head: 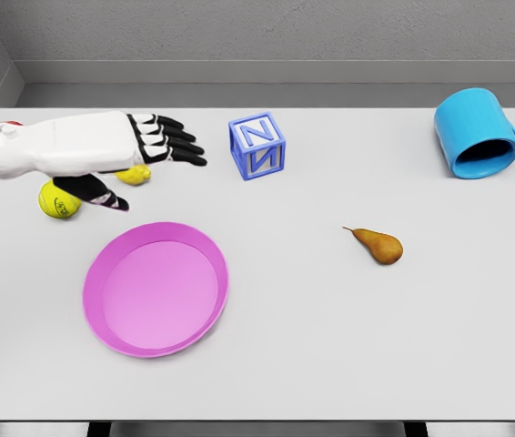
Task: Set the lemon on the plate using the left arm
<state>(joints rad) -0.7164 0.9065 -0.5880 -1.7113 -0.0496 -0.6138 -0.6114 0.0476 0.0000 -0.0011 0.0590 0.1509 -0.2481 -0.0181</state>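
A gray wall stands behind a big white desk (330,364). The left hand (139,150) comes in from the left side and hovers over the far left part of the desk. Its black fingers (180,146) are stretched out flat and wide, and its thumb (103,193) points down. It holds nothing.

Right under the hand, a small bit of yellow peeks out. That looks like the lemon (134,175). Most of it is hidden by the hand, so I cannot tell if the hand touches it. Just beside it, to the left, sits a yellow ball (59,199) with dark marks on it, maybe a tennis ball. Near the hand, closer to us, lies the pink plate (103,314). It has nothing on it. Farther right stands a blue block (257,146) with the letter N. Well apart are a brown pear (380,245) and a blue cup (476,132) lying on its side. The right hand is not in view.

The step now is to grab the lemon. To do it well, the hand should go straight down over the lemon, not the ball, since both are yellow and close together. The fingers should close gently around the middle, because a lemon is round and can roll away. Then it is a short trip to the plate.
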